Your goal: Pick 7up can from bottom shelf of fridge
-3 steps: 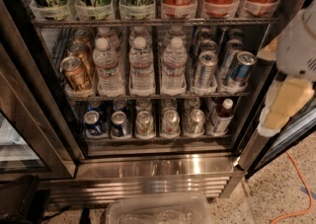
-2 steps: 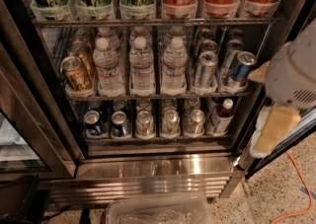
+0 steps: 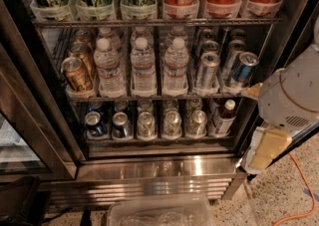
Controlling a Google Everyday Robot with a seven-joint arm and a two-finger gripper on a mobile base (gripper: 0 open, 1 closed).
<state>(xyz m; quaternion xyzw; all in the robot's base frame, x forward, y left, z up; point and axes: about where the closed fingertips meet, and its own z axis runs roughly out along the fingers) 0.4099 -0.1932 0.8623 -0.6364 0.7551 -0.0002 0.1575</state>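
The fridge (image 3: 149, 168) stands open, with a steel frame and base grille. Its bottom shelf (image 3: 154, 141) holds a front row of short cans. Two blue cans (image 3: 94, 123) are at the left. Three pale green-silver 7up cans (image 3: 172, 123) stand in the middle lanes, silver tops facing me. My arm's white joint (image 3: 291, 98) is at the right, outside the fridge frame. The cream gripper (image 3: 265, 149) hangs below it, pointing down-left, level with the bottom shelf and to the right of it. It touches nothing.
A brown bottle with a white cap (image 3: 223, 117) stands at the shelf's right end. Water bottles (image 3: 143, 68), gold cans (image 3: 76, 73) and tall slim cans (image 3: 207, 70) fill the rack above. A clear plastic bin (image 3: 159, 214) and an orange cable (image 3: 299, 190) lie on the floor.
My arm has moved down and a little left along the fridge's right side, bringing the gripper lower. The cans have not moved.
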